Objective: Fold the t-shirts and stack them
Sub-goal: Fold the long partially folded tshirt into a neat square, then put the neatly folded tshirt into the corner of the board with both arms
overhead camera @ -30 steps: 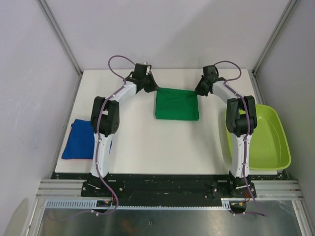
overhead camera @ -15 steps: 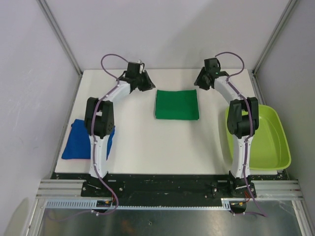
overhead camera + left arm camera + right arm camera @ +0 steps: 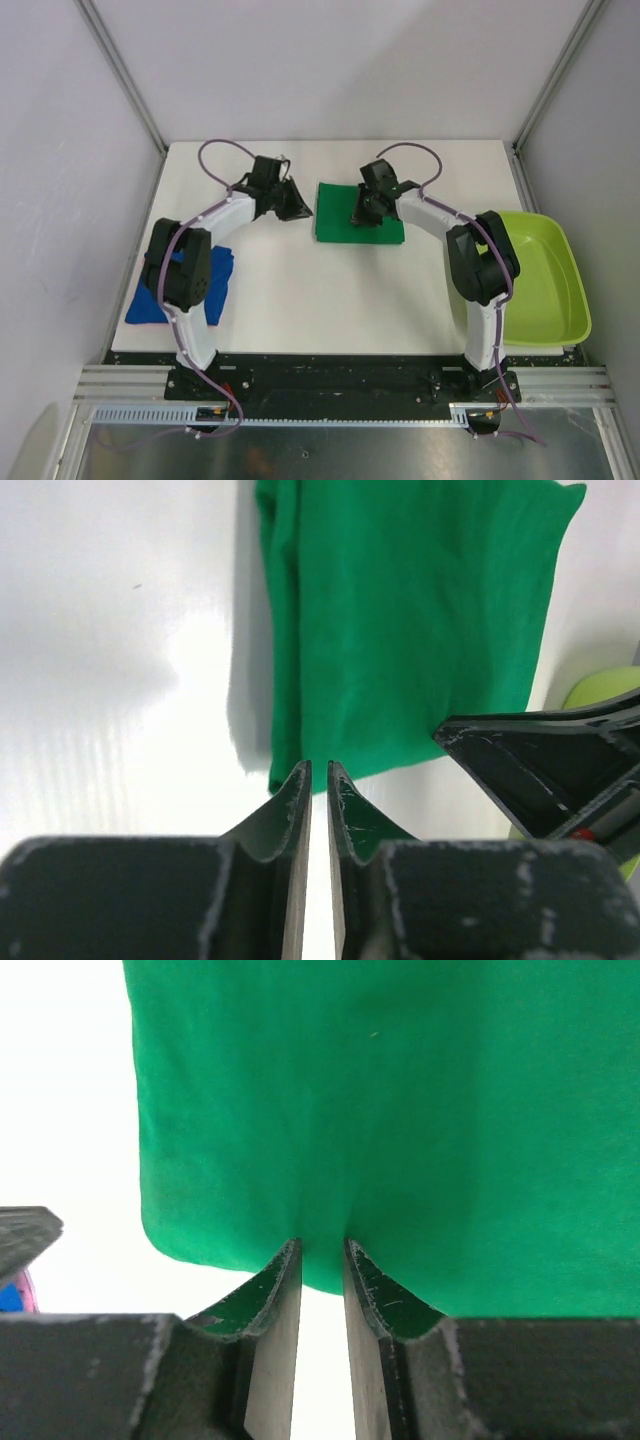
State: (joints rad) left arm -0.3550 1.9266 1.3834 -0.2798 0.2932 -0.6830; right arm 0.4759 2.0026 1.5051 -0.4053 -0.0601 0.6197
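The dark green t-shirt (image 3: 345, 222) lies folded in a flat rectangle at the middle back of the white table (image 3: 300, 290). My right gripper (image 3: 364, 212) is on top of it, jaws nearly together, and in the right wrist view its tips (image 3: 321, 1247) sit at the edge of the shirt (image 3: 400, 1100). My left gripper (image 3: 297, 207) is shut and empty just left of the shirt, close to its corner in the left wrist view (image 3: 319, 766). The royal blue t-shirt (image 3: 150, 295) lies folded at the table's left front, partly hidden by the left arm.
The lime-green tub (image 3: 545, 290) stands at the right edge of the table, behind the right arm. Metal frame posts stand at both back corners. In the left wrist view the right gripper's black body (image 3: 560, 765) is close on the right.
My right gripper has swung from the back right of the table onto the green shirt. My left gripper has moved toward the table's front and slightly left, to the shirt's left edge.
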